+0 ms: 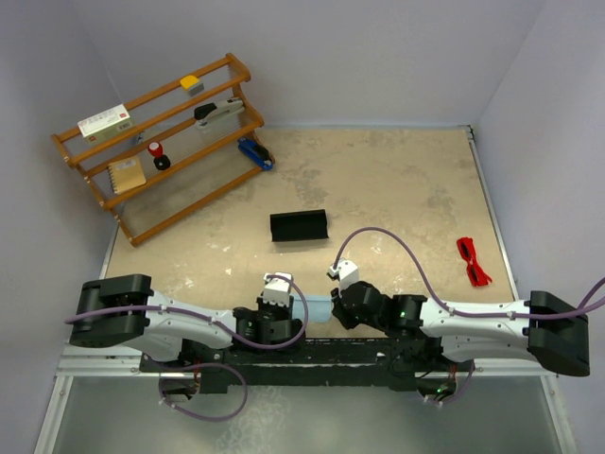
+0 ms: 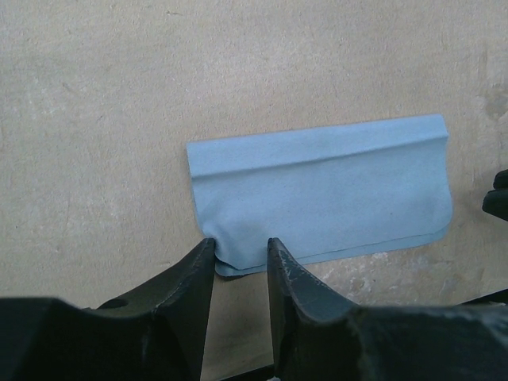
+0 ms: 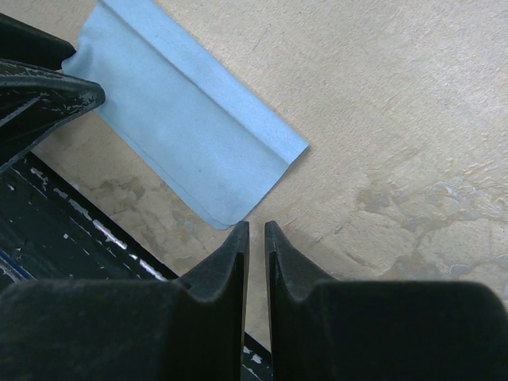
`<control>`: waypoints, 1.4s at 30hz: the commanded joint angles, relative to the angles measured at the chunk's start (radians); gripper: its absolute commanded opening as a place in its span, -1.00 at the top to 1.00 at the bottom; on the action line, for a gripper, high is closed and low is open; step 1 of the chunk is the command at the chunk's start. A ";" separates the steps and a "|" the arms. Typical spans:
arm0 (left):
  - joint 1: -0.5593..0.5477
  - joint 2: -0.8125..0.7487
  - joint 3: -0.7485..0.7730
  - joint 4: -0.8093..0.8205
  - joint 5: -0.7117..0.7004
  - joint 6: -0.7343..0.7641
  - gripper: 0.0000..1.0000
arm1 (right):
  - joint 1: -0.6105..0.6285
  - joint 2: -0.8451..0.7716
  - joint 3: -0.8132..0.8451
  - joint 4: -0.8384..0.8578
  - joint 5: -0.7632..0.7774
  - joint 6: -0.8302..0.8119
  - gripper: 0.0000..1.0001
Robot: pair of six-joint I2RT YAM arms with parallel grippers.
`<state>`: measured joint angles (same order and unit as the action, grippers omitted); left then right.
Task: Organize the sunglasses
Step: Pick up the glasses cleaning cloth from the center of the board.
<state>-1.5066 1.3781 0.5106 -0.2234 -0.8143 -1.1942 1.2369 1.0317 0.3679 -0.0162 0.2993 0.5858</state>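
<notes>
One pair of red sunglasses (image 1: 473, 261), folded, at 3 o'clock on the table (image 1: 397, 180), well apart from both arms; pale blue cloth (image 2: 317, 190) at 6 o'clock; left gripper (image 2: 240, 248) narrowly spread astride the cloth's corner; right gripper (image 3: 255, 226) barely parted, empty, just beside the cloth; black case (image 1: 299, 225) at centre

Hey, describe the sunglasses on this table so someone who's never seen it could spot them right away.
Start at the tan table and follow it to its right edge, next to the wall. The sunglasses lie there on their own. They are small, thin and bright red, unlike the long black case mid-table or the pale blue cloth at the near edge.
</notes>
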 commanded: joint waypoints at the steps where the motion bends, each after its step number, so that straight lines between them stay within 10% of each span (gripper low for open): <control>1: -0.006 0.002 -0.010 0.012 0.004 -0.028 0.40 | 0.003 -0.010 -0.001 0.014 0.027 0.014 0.68; 42: -0.005 -0.007 0.005 -0.031 -0.003 -0.030 0.51 | 0.003 -0.006 -0.007 0.019 0.021 0.015 0.68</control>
<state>-1.5066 1.3602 0.4961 -0.2668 -0.8421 -1.2331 1.2369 1.0336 0.3618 -0.0093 0.2981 0.5919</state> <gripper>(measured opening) 0.254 0.159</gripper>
